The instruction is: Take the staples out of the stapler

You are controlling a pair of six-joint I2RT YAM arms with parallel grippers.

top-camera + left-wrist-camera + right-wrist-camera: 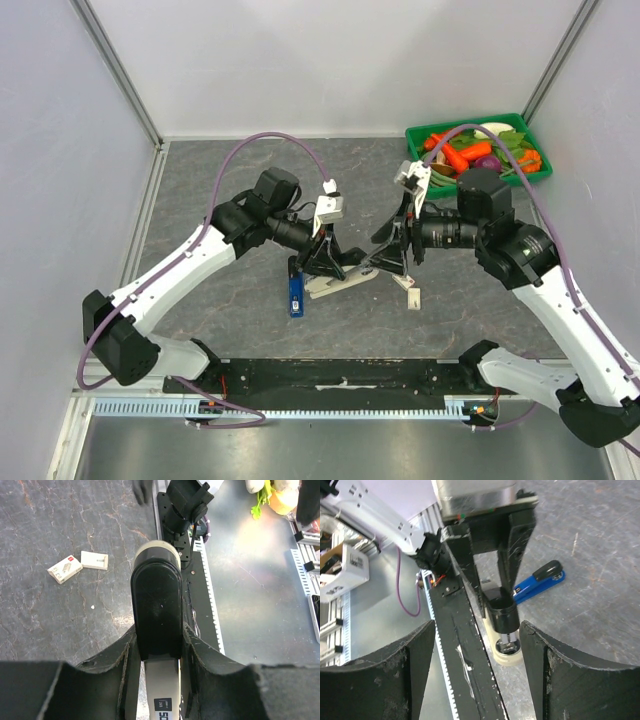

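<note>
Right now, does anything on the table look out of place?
Minor only: a small box and a flat beige piece lie loose and askew, side by side, with a white speck nearby. Nothing else stands out.

Robot test cell, lab setting. I work inside white panel walls [330, 60] on aluminium framing [122, 70]; grey stone-pattern worktop [230, 190]; my arms [175, 268] bolted to a black rail [300, 370], purple cabling [270, 136] exposed.

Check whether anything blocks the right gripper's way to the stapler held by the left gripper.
Nothing visible does. The end of the stapler shows straight ahead in the gap of the open right gripper. The blue stapler lies off to the side, out of the path.
</note>
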